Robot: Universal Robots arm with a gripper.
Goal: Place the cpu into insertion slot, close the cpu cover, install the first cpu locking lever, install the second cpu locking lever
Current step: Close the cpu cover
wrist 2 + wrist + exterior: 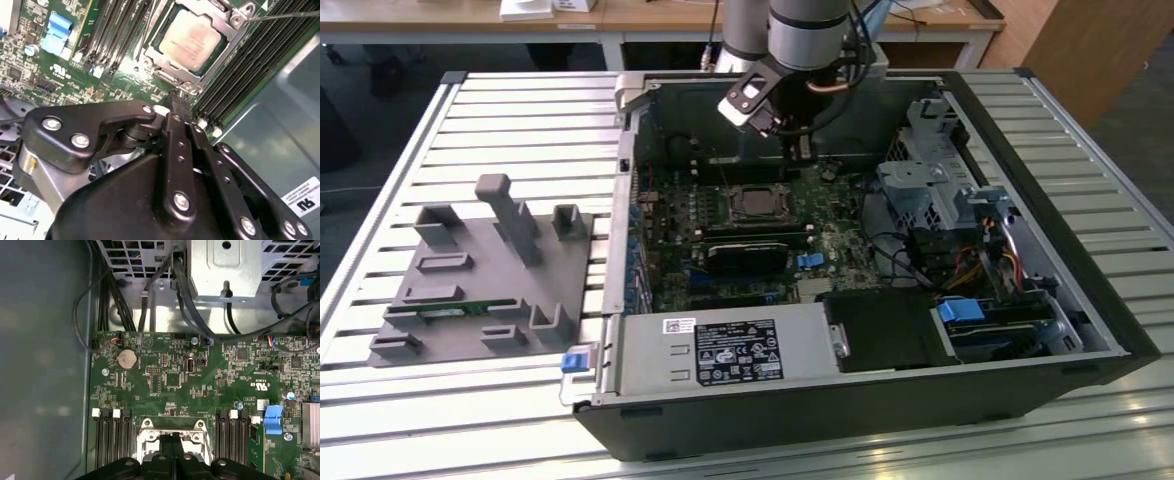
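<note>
Cpu (192, 37) sits on the board (65, 70), pinned flat under the lowered cover (223, 31); the hand (178, 100), fingers pressed together into one narrow empty tip suited to pushing, hangs near at its 1 o'clock in the exterior view.

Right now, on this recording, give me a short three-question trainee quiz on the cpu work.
1. True or false: the cover lies flat around the cpu.
2. Where is the gripper? A: over the board, near the cpu. B: over the grey holder. C: outside the case.
3. What does the gripper hold?

Key: 1 true. 2 A. 3 Nothing; its fingers are shut together and empty.
</note>
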